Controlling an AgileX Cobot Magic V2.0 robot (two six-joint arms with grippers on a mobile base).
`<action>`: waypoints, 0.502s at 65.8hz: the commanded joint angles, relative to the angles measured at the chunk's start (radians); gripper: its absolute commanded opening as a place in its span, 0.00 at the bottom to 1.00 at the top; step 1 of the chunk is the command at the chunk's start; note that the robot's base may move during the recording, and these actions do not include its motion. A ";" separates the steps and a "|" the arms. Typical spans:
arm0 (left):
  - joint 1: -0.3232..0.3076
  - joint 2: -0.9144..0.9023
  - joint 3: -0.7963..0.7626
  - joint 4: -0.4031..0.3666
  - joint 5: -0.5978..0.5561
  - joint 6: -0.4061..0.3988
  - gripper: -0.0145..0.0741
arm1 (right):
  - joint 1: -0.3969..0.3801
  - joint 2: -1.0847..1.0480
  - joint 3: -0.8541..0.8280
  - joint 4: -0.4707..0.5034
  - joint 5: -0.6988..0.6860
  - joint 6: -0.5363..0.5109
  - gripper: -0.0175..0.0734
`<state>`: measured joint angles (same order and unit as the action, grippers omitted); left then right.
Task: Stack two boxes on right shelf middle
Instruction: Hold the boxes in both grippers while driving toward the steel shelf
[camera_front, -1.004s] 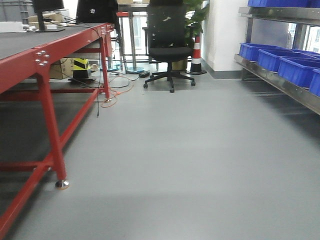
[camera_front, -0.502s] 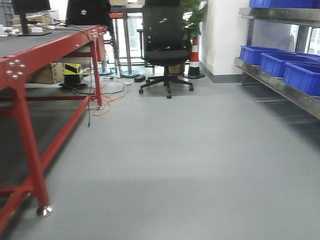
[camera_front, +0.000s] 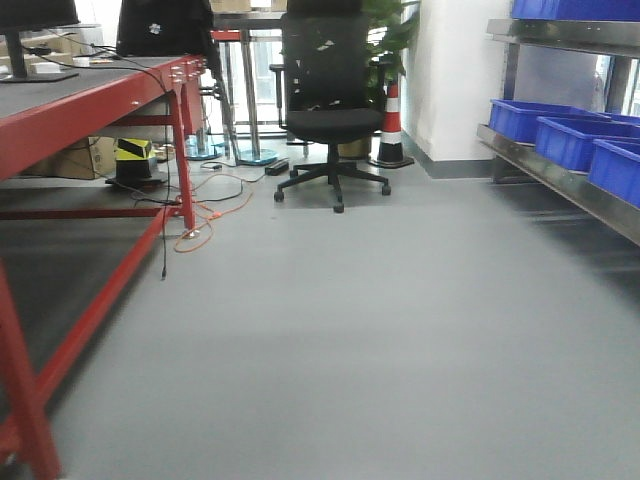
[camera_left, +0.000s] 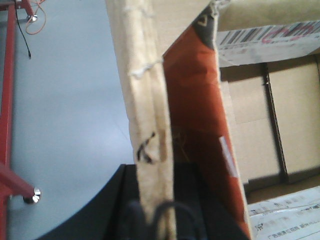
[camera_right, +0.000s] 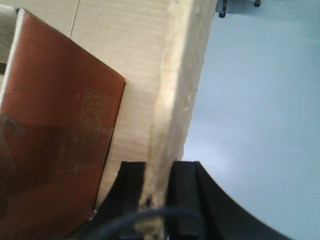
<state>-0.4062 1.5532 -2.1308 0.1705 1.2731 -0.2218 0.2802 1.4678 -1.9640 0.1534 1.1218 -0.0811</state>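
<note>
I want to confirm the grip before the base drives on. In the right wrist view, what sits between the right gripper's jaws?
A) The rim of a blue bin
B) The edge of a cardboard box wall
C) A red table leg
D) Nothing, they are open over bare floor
B: the right gripper has its jaws on either side of the pale, frayed edge of the box, with only grey floor beyond it.

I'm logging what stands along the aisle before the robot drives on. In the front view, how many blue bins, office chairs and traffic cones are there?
Blue bins: 4 (three in a row, one higher up, cut off by the frame)
Office chairs: 1
Traffic cones: 1
Total: 6
</note>
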 joint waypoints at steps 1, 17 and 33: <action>0.005 -0.013 -0.014 -0.015 -0.052 0.001 0.04 | -0.002 -0.013 -0.014 0.011 -0.061 -0.015 0.01; 0.005 -0.013 -0.014 -0.004 -0.052 0.001 0.04 | -0.002 -0.013 -0.014 0.011 -0.061 -0.015 0.01; 0.005 -0.013 -0.014 -0.002 -0.052 0.001 0.04 | -0.002 -0.013 -0.014 0.011 -0.061 -0.015 0.01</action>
<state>-0.4062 1.5532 -2.1308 0.1766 1.2731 -0.2218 0.2802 1.4678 -1.9640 0.1534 1.1218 -0.0811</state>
